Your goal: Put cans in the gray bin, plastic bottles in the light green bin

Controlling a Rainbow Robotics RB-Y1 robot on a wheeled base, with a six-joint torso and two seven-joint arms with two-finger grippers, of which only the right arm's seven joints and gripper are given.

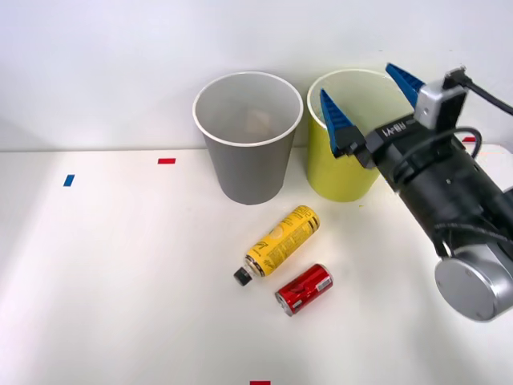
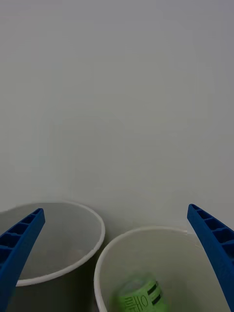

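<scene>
My right gripper (image 1: 370, 92) hangs open and holds nothing, above the mouth of the light green bin (image 1: 330, 172). In the wrist view a green plastic bottle (image 2: 139, 296) lies inside that bin (image 2: 112, 253), between my two blue fingers (image 2: 19, 243). The gray bin (image 1: 244, 168) stands just to its left, with something pale at its bottom; it is the gray bin (image 2: 58, 273) beside the green one in the wrist view too. On the table in front of the bins lie a yellow plastic bottle (image 1: 280, 241) with a black cap and a red can (image 1: 304, 289), close together.
The white table (image 1: 120, 281) carries small tape marks: blue (image 1: 69, 180) at the left, red (image 1: 166, 160) near the back and red (image 1: 260, 382) at the front edge. A plain white wall rises behind the bins.
</scene>
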